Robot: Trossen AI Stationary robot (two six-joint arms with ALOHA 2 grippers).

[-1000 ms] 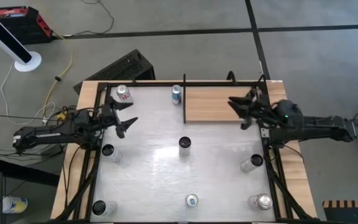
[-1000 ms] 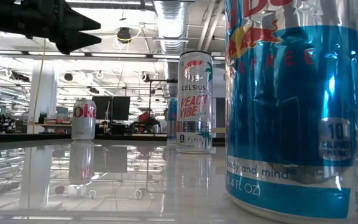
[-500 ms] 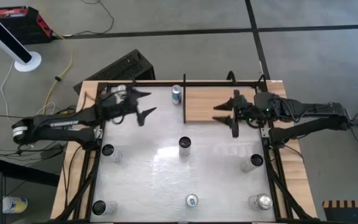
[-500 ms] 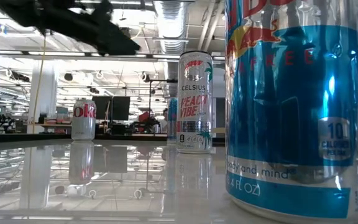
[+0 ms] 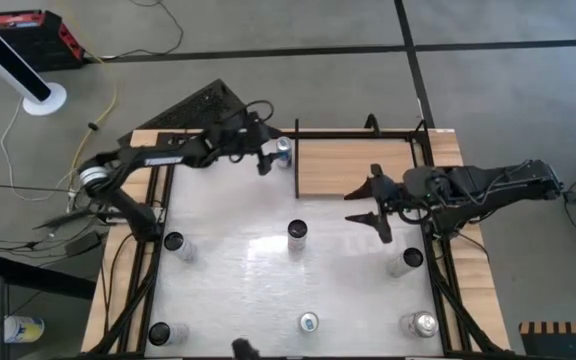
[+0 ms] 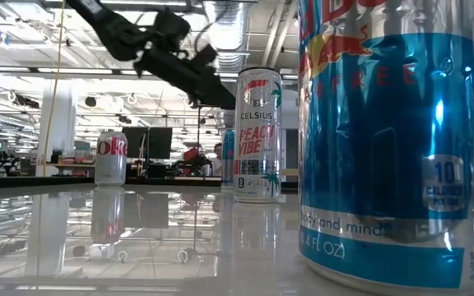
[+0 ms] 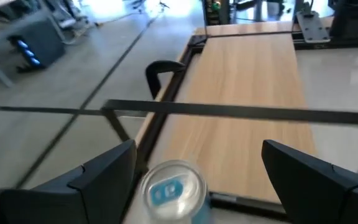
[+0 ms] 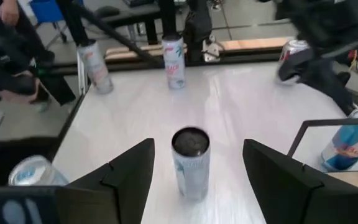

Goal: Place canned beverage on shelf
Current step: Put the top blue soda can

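A blue-topped can (image 5: 284,150) stands on the white table just left of the shelf (image 5: 353,165), a tan wood panel with black rails at the far right. My left gripper (image 5: 265,156) is open. It has reached this can from the left, and its fingers stand on either side of the can (image 7: 174,190) without touching it. My right gripper (image 5: 376,205) is open over the table by the shelf's near edge. It faces the centre can (image 8: 190,163) and holds nothing.
Several more cans stand on the table: centre (image 5: 297,235), left (image 5: 174,243), near left (image 5: 158,333), near middle (image 5: 308,322), near right (image 5: 418,323) and right (image 5: 406,262). A Coke can (image 6: 110,158) stands at the far left.
My left gripper has swept from the table's left side toward the far edge and to the right, up to the blue can beside the shelf. My right gripper has come off the shelf toward the near edge, tipped up from pointing down, and its fingers stand wider apart.
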